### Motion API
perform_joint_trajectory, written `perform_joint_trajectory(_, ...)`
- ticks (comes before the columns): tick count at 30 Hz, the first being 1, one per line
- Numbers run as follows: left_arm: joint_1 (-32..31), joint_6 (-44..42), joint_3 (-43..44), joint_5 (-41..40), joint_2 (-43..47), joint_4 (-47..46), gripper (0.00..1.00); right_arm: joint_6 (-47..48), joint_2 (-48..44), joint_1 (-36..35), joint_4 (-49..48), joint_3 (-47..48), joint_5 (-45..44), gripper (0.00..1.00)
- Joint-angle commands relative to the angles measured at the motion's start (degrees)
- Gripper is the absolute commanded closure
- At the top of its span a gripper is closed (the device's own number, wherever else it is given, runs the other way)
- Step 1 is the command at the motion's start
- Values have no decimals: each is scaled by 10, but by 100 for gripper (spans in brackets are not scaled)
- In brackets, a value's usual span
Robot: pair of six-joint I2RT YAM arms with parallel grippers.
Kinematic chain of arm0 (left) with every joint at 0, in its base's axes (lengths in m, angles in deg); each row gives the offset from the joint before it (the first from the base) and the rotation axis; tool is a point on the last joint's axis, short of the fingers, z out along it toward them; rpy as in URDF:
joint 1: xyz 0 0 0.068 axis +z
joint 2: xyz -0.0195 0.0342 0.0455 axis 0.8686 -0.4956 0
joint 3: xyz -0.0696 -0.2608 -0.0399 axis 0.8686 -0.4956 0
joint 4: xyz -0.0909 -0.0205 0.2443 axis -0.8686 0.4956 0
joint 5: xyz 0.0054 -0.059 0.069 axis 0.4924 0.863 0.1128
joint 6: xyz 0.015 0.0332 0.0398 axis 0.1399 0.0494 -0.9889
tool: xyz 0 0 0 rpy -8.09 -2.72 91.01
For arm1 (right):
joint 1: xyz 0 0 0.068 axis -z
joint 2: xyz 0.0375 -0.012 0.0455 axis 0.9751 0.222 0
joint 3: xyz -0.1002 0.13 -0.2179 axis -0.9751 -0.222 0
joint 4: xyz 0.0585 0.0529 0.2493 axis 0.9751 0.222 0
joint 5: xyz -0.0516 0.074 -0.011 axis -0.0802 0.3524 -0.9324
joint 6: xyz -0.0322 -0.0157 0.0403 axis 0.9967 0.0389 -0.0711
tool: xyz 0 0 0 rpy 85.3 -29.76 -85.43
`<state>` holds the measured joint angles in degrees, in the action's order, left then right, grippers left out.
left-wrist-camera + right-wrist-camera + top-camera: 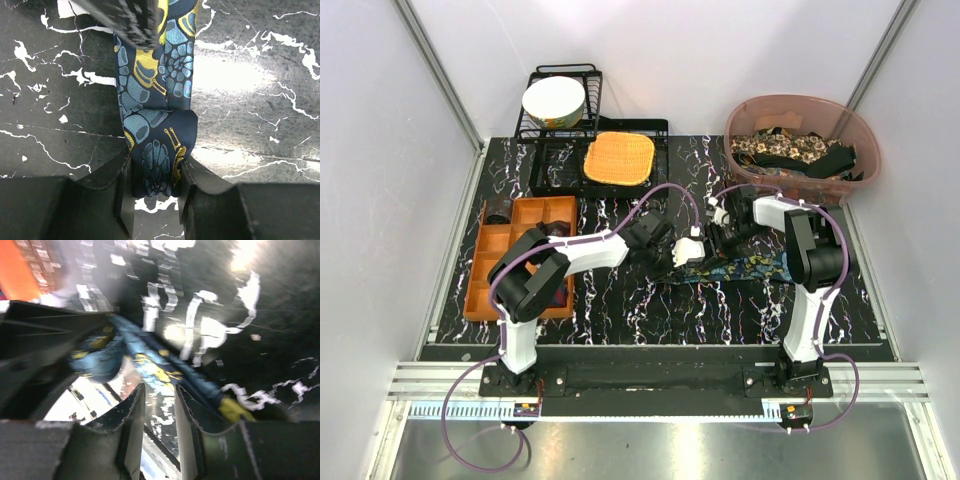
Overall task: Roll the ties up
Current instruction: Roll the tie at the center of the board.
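A dark blue tie with teal-yellow print (pixel 745 268) lies flat on the black marbled table, right of centre. My left gripper (pixel 682 252) is at its left end. In the left wrist view the gripper (pixel 156 195) is shut on the tie's folded-over end (pixel 157 160), and the tie runs away from it. My right gripper (pixel 716 240) hovers just right of the left one, over the tie. In the blurred right wrist view it (pixel 159 410) is slightly open and empty, with the tie (pixel 155 365) just beyond its tips.
A pink bin (pixel 740 115) at the back right holds more ties (pixel 790 150). An orange woven mat (pixel 618 158) lies on a black dish rack (pixel 560 75) with a bowl (pixel 553 100). An orange organiser tray (pixel 485 250) sits at the left.
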<state>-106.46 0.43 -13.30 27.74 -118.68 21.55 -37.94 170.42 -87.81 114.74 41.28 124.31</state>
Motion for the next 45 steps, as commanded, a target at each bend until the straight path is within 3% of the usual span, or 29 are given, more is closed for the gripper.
perform_joint_trajectory(1,9,-7,14,-5,-15,81,100,-11,26,-10,8,-12,-55,66)
perform_joint_trajectory(9,18,-23,46,16,13,98,100,-35,29,-11,17,-31,-90,68)
perform_joint_trajectory(13,13,-18,57,-10,-4,104,99,-40,26,-11,10,-35,-86,69)
perform_joint_trajectory(16,9,-13,62,-33,-28,112,99,-37,12,-11,7,-36,-65,67)
perform_joint_trajectory(23,1,-20,51,-42,-58,112,98,-82,-52,-11,-63,-48,93,55)
perform_joint_trajectory(38,-4,-24,48,-27,-62,105,97,-178,-16,-57,-198,-72,139,52)
perform_joint_trajectory(41,-3,-20,44,-24,-65,100,96,-176,-15,-64,-202,-80,136,61)
perform_joint_trajectory(42,-4,-18,43,-23,-65,97,95,-174,-13,-65,-202,-84,132,73)
perform_joint_trajectory(45,-3,-12,36,-19,-63,85,90,-167,-7,-66,-187,-85,107,92)
